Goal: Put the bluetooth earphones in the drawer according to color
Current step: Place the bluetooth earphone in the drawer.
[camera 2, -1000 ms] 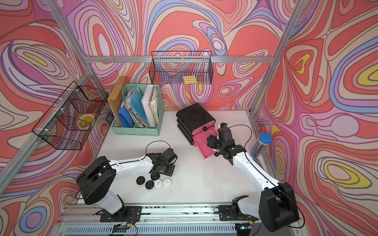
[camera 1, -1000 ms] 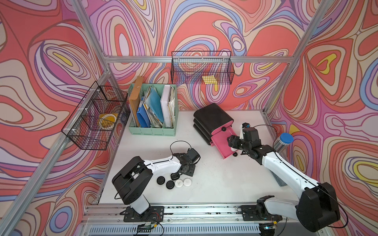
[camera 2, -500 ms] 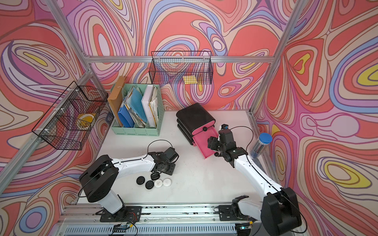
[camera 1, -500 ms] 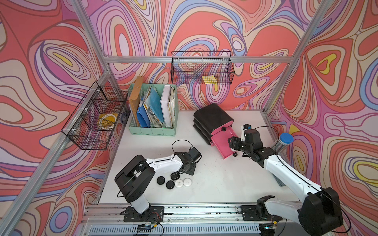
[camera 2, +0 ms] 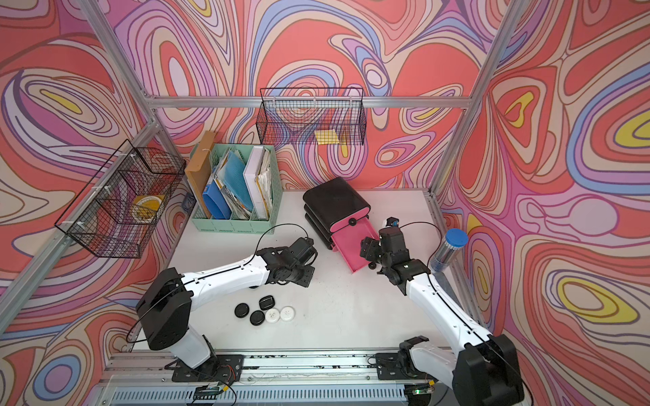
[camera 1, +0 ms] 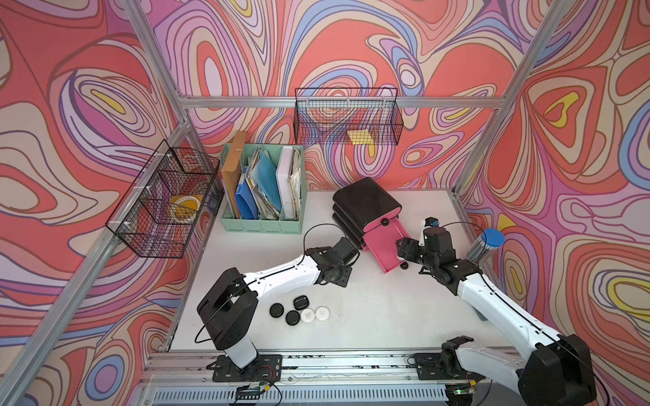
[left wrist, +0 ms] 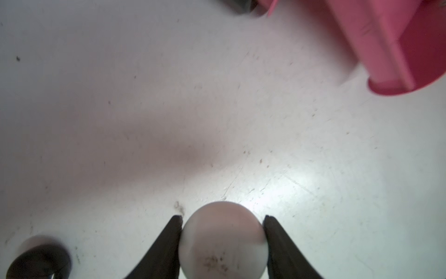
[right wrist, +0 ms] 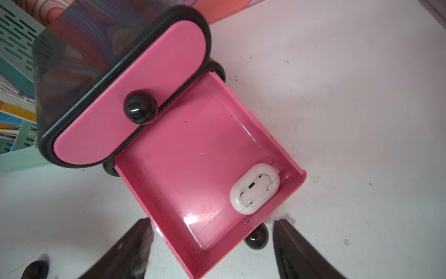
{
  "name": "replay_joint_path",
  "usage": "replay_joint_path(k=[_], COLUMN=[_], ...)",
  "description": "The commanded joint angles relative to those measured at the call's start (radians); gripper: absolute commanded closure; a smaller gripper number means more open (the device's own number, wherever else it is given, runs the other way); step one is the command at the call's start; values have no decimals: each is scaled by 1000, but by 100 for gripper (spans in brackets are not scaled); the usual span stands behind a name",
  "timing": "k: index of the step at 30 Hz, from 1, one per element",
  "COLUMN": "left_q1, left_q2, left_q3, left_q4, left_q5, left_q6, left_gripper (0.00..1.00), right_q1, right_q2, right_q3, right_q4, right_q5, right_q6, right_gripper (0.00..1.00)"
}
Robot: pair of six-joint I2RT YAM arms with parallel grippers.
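Left wrist view shows the left fingers point(left wrist: 169, 244) clamped on a white earphone case point(left wrist: 222, 241), with the pulled-out pink drawer point(left wrist: 386, 48) near. In both top views that case is hidden under the arm. Right wrist view shows the right fingers point(right wrist: 135, 246) spread wide and empty, the drawer's front knob point(right wrist: 256, 238) between them, and a second white case point(right wrist: 254, 188) lying in the drawer's front corner. In a top view, three black cases point(camera 1: 292, 317) and two white cases point(camera 1: 322, 313) cluster on the surface point(camera 1: 369, 316).
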Motion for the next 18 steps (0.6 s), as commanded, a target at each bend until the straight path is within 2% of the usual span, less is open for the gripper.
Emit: replay_joint_path(k=[1, 4, 8, 18], left_q1=[-36, -64, -88, -97], left_q2=[74, 143, 224, 443], left_q3=[138, 273, 416, 726], left_q4=[-57, -96, -126, -126], left_q5=[6, 0, 2, -9], left_q6=[49, 76, 98, 135], left_gripper=[54, 54, 54, 55], right_q1=[-4, -4, -4, -4], right_q2=[1, 38, 49, -117], right_q3=[-27, -3, -4, -103], right_q4=[-37, -112, -151, -144], right_q5=[122, 187, 214, 287], right_q6=[83, 131, 153, 226], right_gripper=[3, 2, 2, 2])
